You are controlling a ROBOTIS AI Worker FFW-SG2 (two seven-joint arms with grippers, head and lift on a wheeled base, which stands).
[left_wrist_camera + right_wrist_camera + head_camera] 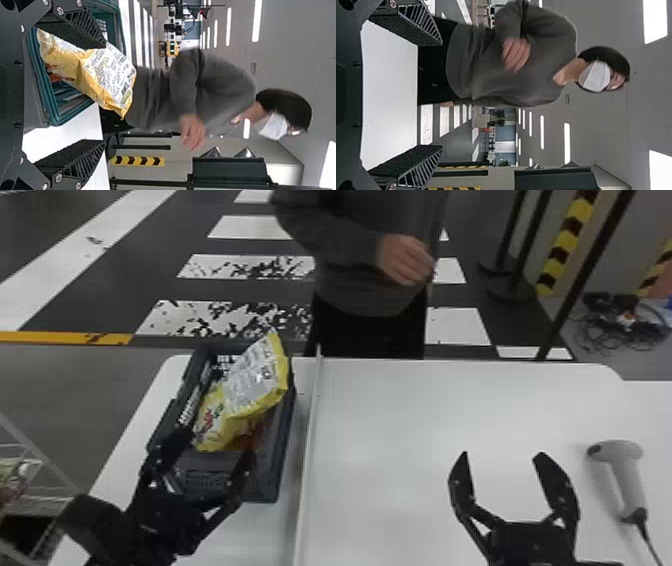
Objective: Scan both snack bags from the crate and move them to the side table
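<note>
Can see, left of centre in the head view, a dark crate (287,425) on the white table (425,415), and in it a yellow snack bag (240,400) leaning at a tilt, with its upper end sticking up over the right rim. Can make out a pale panel of dense small print on the bag's upper part and a patch of bright, coloured marks lower down, but cannot make out words. Can find an orange-red thing (53,75) in the crate under the bag, too covered to tell whether it is the second one. At lower left of the head view, reach with the left gripper (216,444) over the crate's near end, fingers spread wide, one toward the left wall and one near the bag's lower end. From the left wrist view, can tell much the same of the left gripper (104,93): open, gripping nothing, with one finger overlapping the bag; cannot tell about contact. At lower right of the head view, find the right gripper (502,455) above the table, open and empty. To the right of it, near the frame's edge, note a light grey scanner (620,465) with a dark cable. Between crate and right gripper, trace a thin white divider (311,430). At upper right, spot yellow-and-black warning stripes (555,260).
</note>
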